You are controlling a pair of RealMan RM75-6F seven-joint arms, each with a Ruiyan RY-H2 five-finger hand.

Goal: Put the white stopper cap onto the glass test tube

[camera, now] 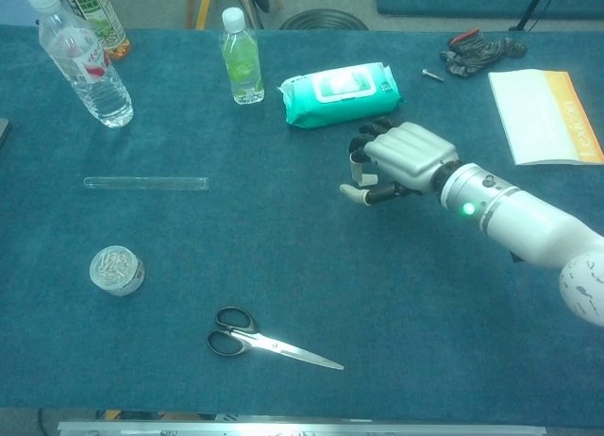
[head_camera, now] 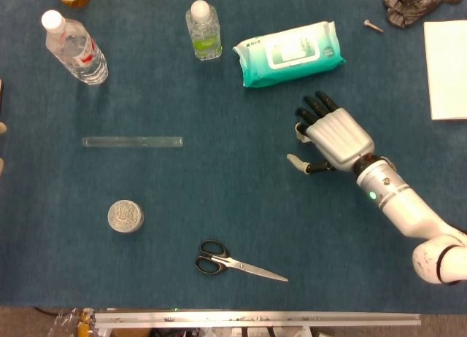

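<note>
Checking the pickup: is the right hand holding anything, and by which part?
It cannot be told: the right hand is down at the table, half open, with bare cloth showing between thumb and fingers, but the fingers are curled down, hiding what is beneath them. The glass test tube lies untouched.

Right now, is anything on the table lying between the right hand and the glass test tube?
Nothing visible does. The right hand sits right of centre, and the glass test tube lies flat to the left, with only bare blue cloth between. The scissors lie nearer the front edge and the wet wipes pack further back, both off that line.
</note>
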